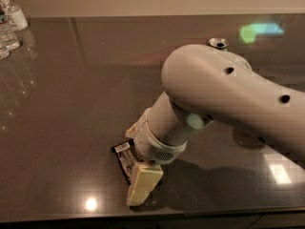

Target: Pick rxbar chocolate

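**Rxbar pick: gripper's on the bar, grasp hidden from me**

I'm driving this remotely and the arm (224,94) blocks most of what I want to see. The gripper (141,185) is down at the desk (71,104), close to the near edge and a bit left of its middle, sitting right over the bar (125,157). From this camera I honestly can't tell whether it's clamped on the bar or just resting on top.

What worries me:
- The bar is flat with a glossy wrapper and it's lying on a slick desk. If the grip only catches the edge of the wrapper, I'd guess it slides out as soon as I lift.
- It's close to the near edge, so any sideways nudge from the gripper could skid it toward that edge and maybe off.
- With the wrist over it I can't check the grasp before lifting, so a miss would only show up late.

Orientation: the bar lies flat, with its long axis on a diagonal. The white label end points toward the far-left corner and is the part I can see. The other end runs toward the near edge and disappears under the gripper.

The bottles (9,25) in the far-left corner are well apart from all this.
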Tool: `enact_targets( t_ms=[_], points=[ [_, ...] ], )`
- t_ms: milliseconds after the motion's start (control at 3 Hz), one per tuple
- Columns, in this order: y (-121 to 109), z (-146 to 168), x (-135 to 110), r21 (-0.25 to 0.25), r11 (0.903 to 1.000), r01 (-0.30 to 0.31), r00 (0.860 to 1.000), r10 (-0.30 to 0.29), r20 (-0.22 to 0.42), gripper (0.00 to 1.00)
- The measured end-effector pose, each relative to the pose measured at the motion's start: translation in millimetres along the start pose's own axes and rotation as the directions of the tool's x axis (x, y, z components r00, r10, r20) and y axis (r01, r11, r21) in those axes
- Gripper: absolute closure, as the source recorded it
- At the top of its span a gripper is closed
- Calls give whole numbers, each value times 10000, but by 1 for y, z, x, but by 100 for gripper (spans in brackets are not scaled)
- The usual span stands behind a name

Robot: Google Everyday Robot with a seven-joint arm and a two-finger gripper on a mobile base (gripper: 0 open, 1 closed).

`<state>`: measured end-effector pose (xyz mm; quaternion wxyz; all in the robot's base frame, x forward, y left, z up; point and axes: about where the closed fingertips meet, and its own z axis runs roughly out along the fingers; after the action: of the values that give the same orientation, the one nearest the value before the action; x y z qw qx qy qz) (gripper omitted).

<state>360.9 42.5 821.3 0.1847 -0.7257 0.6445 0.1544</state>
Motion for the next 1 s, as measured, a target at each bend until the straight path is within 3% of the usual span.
enact_targets(
  t_ms=[1000],
  points=[
    [-13,-19,1,35,9999,-97,9994,95,346,87]
  ],
)
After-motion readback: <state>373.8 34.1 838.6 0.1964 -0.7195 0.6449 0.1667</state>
